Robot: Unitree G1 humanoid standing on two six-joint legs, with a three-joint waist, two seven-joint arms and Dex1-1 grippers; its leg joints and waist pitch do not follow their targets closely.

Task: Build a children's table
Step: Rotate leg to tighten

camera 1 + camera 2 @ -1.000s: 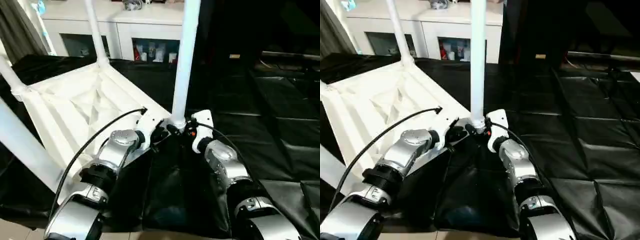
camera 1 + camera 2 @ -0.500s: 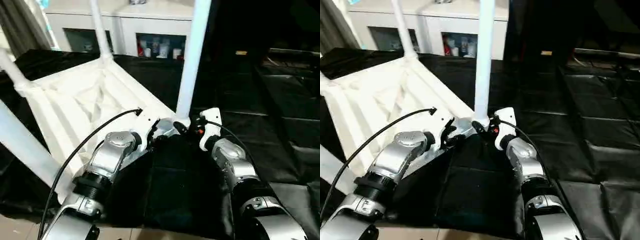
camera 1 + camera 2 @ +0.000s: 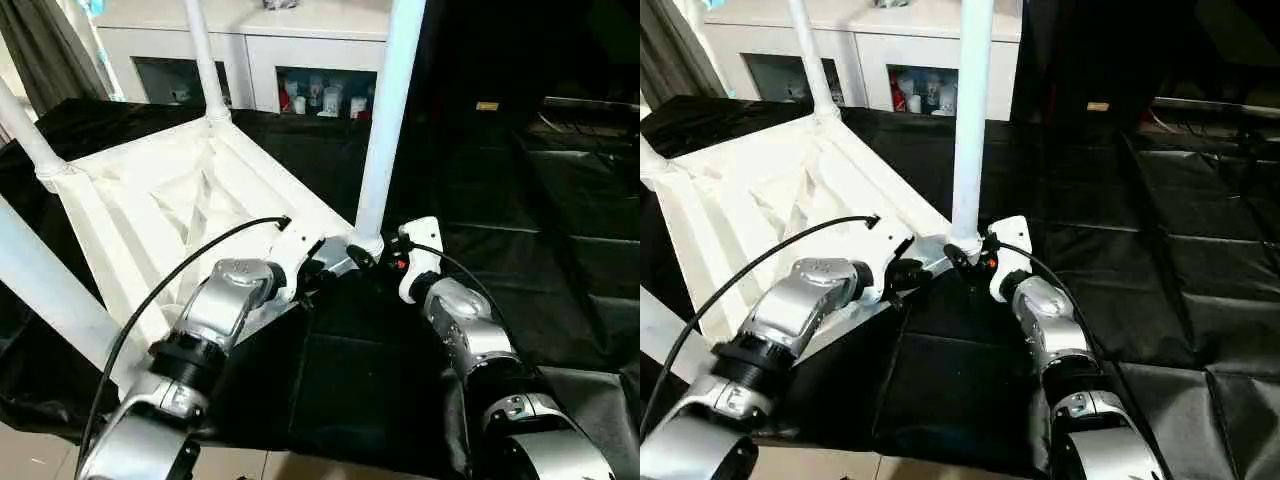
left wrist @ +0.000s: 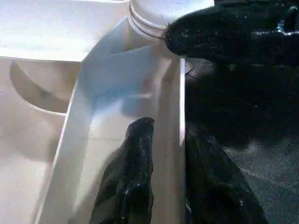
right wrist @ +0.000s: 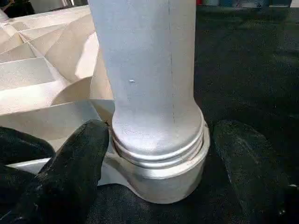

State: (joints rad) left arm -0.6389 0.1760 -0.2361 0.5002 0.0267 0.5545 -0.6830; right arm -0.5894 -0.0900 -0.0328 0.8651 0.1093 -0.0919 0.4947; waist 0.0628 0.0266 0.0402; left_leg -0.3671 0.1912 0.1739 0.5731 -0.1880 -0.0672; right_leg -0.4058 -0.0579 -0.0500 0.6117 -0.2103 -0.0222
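Legs up, the children's table (image 3: 170, 200) lies upside down on the black table (image 3: 560, 250); we see its long side running away toward the cabinet (image 3: 290, 50). Our left pincer (image 4: 161, 154) pinches the rim narrowly by the near corner. Our right pincer (image 5: 159, 154) stands wide around the near leg (image 3: 385, 120), as it did a second ago.

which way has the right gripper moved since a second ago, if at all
No. The right gripper still straddles the near leg at its ribbed base, above the corner socket; only the camera shifted.
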